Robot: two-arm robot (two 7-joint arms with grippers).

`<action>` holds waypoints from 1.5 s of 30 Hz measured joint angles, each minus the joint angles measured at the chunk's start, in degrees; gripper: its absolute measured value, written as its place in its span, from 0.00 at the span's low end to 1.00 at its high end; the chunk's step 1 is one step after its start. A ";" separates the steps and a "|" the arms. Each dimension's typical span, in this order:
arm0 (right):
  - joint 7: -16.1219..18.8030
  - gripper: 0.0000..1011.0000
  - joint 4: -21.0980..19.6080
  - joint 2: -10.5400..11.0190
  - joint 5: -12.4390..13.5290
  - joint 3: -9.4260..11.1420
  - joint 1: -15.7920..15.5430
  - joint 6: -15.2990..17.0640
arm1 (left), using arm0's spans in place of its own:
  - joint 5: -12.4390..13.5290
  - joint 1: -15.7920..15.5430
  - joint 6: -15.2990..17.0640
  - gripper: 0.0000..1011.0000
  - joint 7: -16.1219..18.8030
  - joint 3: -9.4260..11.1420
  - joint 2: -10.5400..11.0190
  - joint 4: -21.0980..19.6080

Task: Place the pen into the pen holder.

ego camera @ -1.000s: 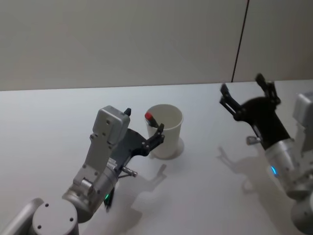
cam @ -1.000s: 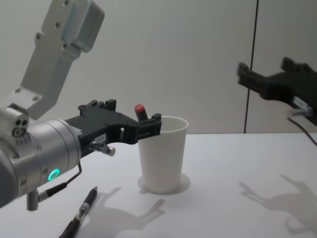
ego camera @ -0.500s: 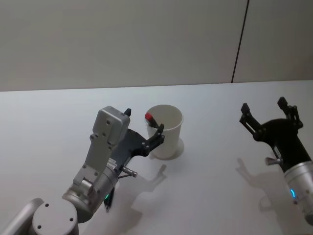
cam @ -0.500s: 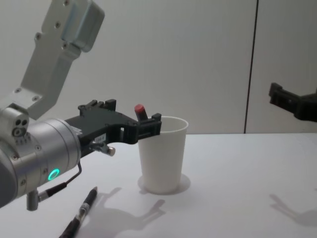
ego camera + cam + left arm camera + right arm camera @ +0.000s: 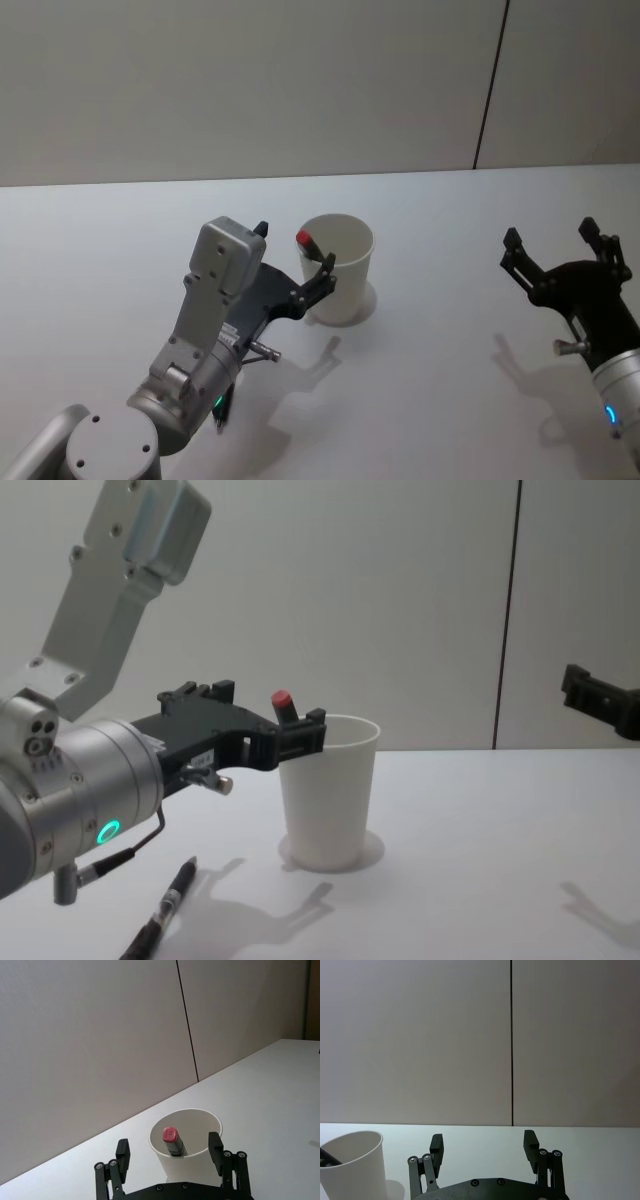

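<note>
The pen holder (image 5: 338, 270) is a white paper cup standing mid-table. A pen with a red cap (image 5: 304, 239) stands inside it, leaning on the near rim. My left gripper (image 5: 295, 250) is open at that rim, one finger on either side of the pen top and apart from it; the left wrist view shows the pen (image 5: 172, 1141) in the cup (image 5: 202, 1135) between the left gripper's (image 5: 169, 1149) spread fingers. A second, dark pen (image 5: 165, 910) lies on the table under my left arm. My right gripper (image 5: 553, 242) hovers open at the far right, well away from the cup (image 5: 352, 1170).
The white table (image 5: 440, 330) stretches between the cup and the right arm. A plain wall with a dark vertical seam (image 5: 490, 90) stands behind the table's far edge.
My right gripper has drawn back to the right and come lower, away from the cup. The left arm, the cup and both pens have not moved.
</note>
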 joint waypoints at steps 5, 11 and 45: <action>-0.23 0.99 -0.52 0.16 0.19 0.04 -0.50 0.36 | 0.00 0.00 0.00 0.99 0.00 0.00 0.00 0.00; -0.43 0.99 -0.98 0.30 0.35 0.09 -0.92 0.66 | 0.00 0.01 0.02 0.99 -0.01 -0.03 0.00 0.00; -0.73 0.99 -1.66 0.50 0.57 0.13 -1.53 1.13 | -6.81 1.13 19.57 0.99 0.36 -3.43 3.06 -5.48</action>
